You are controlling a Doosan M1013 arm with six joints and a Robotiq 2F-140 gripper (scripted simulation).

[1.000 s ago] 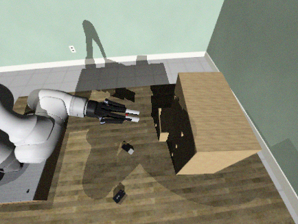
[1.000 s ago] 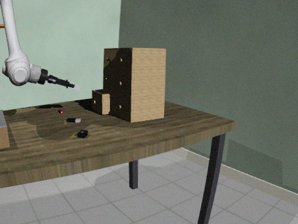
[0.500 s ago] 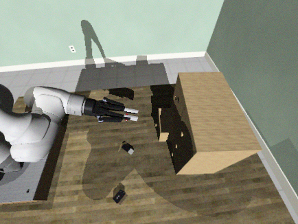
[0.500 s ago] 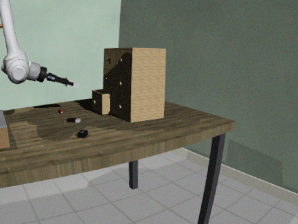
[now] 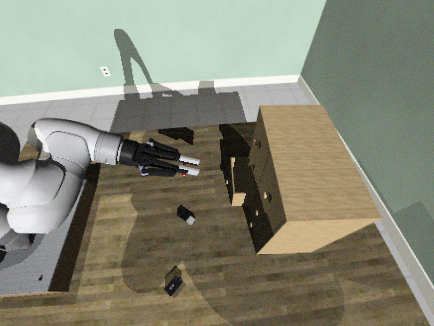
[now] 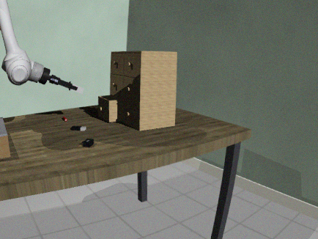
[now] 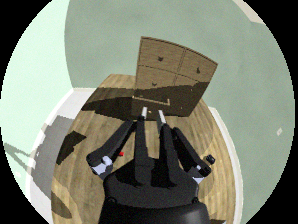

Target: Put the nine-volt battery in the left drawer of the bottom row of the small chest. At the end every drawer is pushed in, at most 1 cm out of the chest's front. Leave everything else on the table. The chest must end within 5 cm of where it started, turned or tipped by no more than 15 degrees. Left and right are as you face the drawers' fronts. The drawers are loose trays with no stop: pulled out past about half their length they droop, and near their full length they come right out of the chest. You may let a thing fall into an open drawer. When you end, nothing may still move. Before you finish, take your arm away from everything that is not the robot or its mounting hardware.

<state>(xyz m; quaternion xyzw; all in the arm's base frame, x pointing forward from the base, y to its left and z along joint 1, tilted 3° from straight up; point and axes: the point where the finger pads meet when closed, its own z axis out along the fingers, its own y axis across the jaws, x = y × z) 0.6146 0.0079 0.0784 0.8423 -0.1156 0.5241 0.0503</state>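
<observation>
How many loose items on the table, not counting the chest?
3. A small red item nearest the gripper; a black piece with a white end mid-table; a black boxy piece toward the near edge. The open drawer's contents aren't visible.
</observation>
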